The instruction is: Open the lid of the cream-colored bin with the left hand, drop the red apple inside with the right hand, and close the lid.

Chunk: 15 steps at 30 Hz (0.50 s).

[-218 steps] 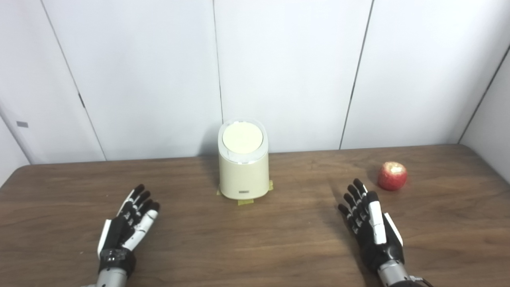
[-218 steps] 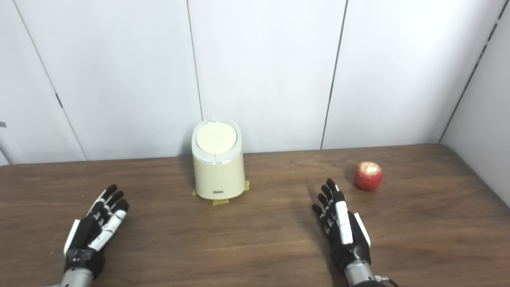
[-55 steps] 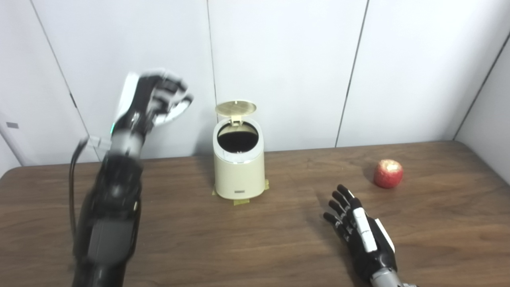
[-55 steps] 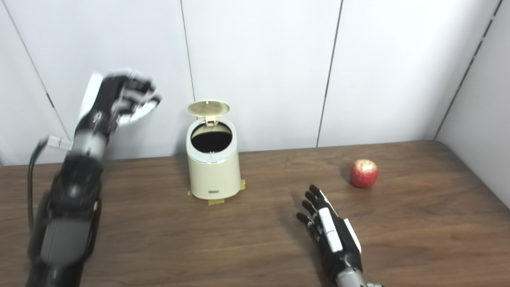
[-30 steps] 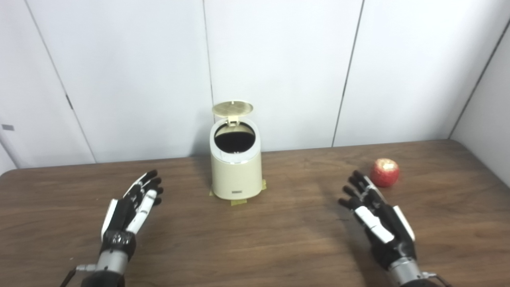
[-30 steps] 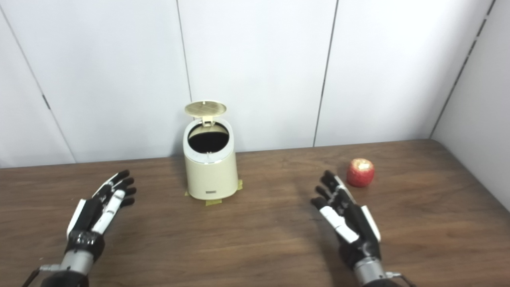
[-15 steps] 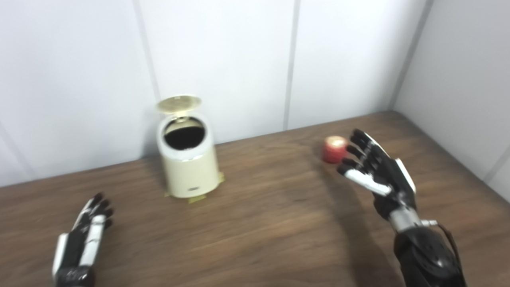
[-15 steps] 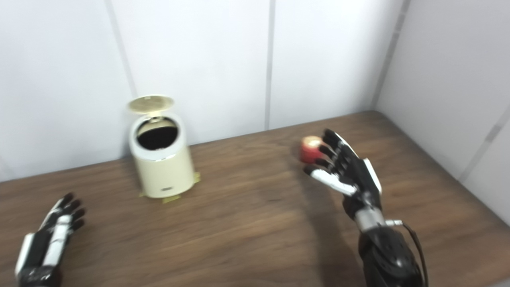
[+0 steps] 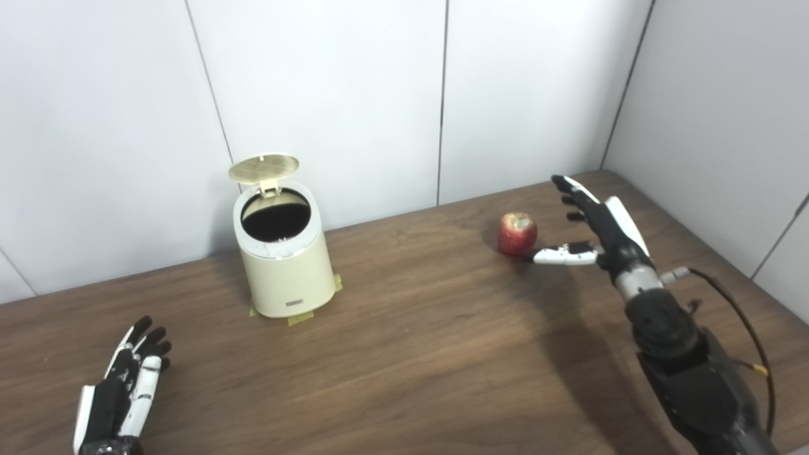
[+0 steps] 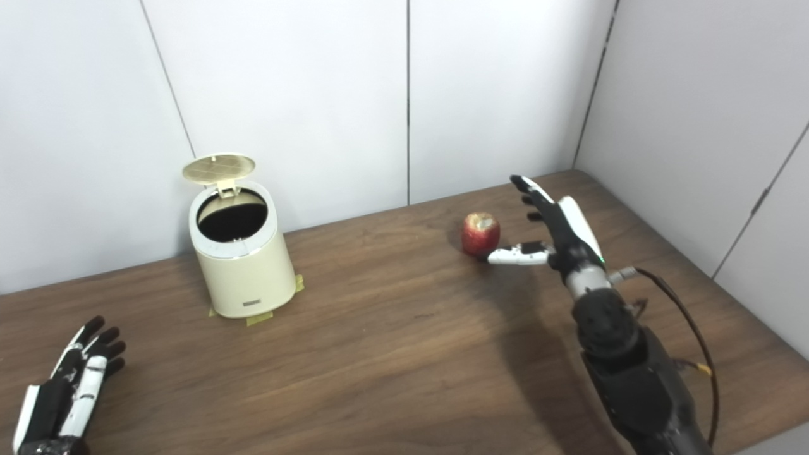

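The cream-colored bin stands at the back left of the wooden table, its round lid flipped up and its dark inside showing. The red apple sits on the table toward the back right. My right hand is open just right of the apple, raised a little, thumb pointing at the fruit and not touching it. My left hand hovers open and sideways near the table's front left edge, holding nothing.
Yellow tape tabs lie under the bin's base. White wall panels rise right behind the bin, and a side wall closes the table's right edge. A cable hangs off my right forearm.
The camera has swung right. My right hand rose and reached forward until it came beside the apple. My left hand has stayed down at the front left. The lid stays up.
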Each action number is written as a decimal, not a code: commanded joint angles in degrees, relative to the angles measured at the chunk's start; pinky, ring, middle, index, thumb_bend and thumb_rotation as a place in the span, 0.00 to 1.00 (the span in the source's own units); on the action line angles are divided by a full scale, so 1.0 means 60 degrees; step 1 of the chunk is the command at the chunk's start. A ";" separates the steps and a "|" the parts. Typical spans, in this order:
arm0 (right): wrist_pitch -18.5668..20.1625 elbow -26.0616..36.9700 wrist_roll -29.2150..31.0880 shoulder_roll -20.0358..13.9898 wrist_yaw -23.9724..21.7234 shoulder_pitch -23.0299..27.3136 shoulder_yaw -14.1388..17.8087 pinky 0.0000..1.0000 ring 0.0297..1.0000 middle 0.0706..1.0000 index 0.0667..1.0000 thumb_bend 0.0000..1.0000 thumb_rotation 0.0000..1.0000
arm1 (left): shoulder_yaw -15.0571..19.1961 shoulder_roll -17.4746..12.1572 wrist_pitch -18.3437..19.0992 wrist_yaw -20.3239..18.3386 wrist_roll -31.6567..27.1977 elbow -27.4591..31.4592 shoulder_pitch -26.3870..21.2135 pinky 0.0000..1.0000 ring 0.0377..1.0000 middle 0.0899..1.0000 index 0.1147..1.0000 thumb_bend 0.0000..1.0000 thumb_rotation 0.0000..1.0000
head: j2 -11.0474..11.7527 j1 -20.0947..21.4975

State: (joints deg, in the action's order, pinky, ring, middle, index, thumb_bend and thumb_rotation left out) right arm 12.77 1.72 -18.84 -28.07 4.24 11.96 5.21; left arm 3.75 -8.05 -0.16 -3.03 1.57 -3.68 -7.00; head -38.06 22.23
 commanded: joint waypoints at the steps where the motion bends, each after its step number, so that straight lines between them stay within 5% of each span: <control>1: -0.0130 0.0006 -0.0743 -0.0539 -0.0083 0.0692 -0.0253 0.84 0.94 0.95 0.92 0.94 0.20 | -0.0028 -0.0135 0.0144 0.0053 0.0150 0.0293 -0.0067 0.88 0.88 0.88 0.94 0.27 0.56 | -0.0001 0.0033; 15: 0.0472 -0.1906 -0.2626 -0.1137 -0.1425 0.2563 -0.1975 0.83 0.93 0.92 0.88 0.99 0.18 | 0.0099 -0.0177 0.0185 -0.0003 -0.0055 0.0349 -0.0065 0.88 0.87 0.86 0.92 0.23 0.46 | 0.0038 0.0079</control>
State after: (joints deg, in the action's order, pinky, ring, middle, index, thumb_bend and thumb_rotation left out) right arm 15.74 -10.40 -33.42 -32.95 -4.32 23.93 -7.04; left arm 3.96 -8.38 1.50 -3.20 1.74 -2.28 -6.64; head -37.79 22.68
